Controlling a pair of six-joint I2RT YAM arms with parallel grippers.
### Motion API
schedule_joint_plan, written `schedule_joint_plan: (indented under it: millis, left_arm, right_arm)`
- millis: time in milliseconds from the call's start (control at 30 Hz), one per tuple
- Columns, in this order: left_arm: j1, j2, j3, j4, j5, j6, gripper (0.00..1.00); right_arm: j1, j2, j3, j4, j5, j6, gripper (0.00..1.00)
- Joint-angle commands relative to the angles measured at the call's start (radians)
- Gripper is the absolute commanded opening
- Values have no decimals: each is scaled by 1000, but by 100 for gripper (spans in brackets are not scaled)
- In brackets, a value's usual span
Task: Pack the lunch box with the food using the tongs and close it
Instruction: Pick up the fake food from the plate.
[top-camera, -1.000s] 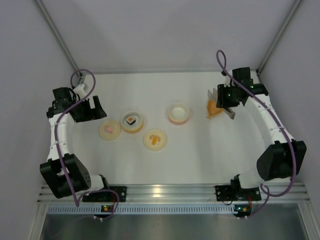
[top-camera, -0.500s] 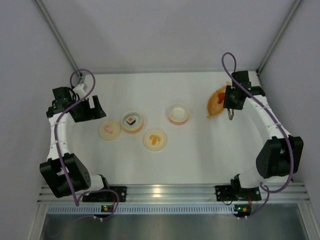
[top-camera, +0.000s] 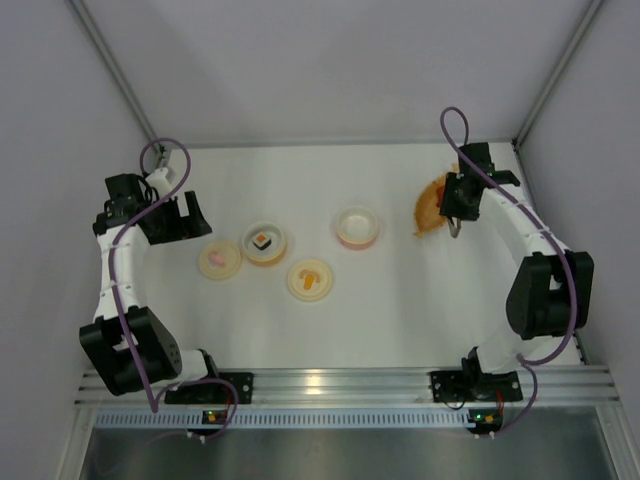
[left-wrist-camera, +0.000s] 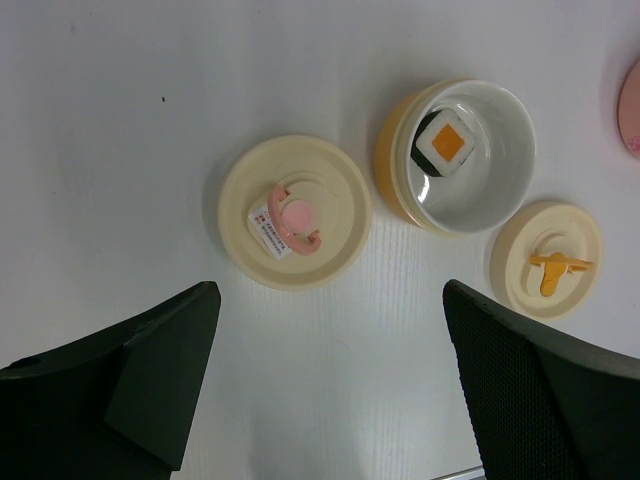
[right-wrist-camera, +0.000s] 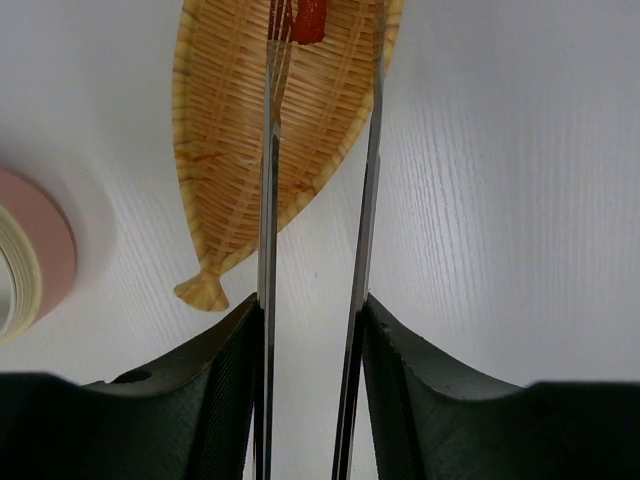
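Observation:
My right gripper (right-wrist-camera: 310, 330) is shut on the silver tongs (right-wrist-camera: 268, 200), one finger pressing each arm. The tongs' arms stand a little apart and reach over the orange leaf-shaped dish (right-wrist-camera: 230, 150). The small red piece (right-wrist-camera: 311, 20) lies on that dish between the tips, close to the left arm. The sushi roll (left-wrist-camera: 444, 146) sits inside the orange bowl (left-wrist-camera: 500, 190) of the lunch box. My left gripper (left-wrist-camera: 330, 370) hangs open above the bare table, near that bowl. In the top view the right gripper (top-camera: 456, 205) is at the dish (top-camera: 430, 205), at the back right.
A cream lid with a pink handle (left-wrist-camera: 294, 212) and a cream lid with an orange handle (left-wrist-camera: 546, 260) lie beside the orange bowl (top-camera: 264, 243). A pink bowl (top-camera: 357, 226) stands mid-table, left of the dish. Walls close in the table on three sides.
My right wrist has turned and moved lower and slightly to the front, so the tongs now point along the dish, and their arms have spread a little. The left arm has not moved.

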Motion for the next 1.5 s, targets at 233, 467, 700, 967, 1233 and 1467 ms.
schedule_joint_plan:
  millis: [233, 467, 700, 967, 1233, 1467]
  left_arm:
    - [5, 14, 3, 35, 5, 1, 98]
    - [5, 22, 10, 37, 1, 4, 98]
    - [5, 23, 10, 37, -2, 7, 98]
    - [5, 30, 10, 37, -5, 7, 98]
    - [5, 33, 3, 38, -9, 12, 98]
    - [5, 33, 2, 38, -10, 12, 98]
  right_arm:
    - [-14, 55, 65, 99, -38, 55, 43]
    - [-12, 92, 68, 118, -46, 75, 43]
    - [-14, 118, 68, 158, -40, 76, 43]
    - [-15, 142, 68, 179, -31, 84, 41]
    - [-17, 154, 60, 202, -40, 81, 36]
    - [-19, 161, 54, 202, -74, 63, 27]
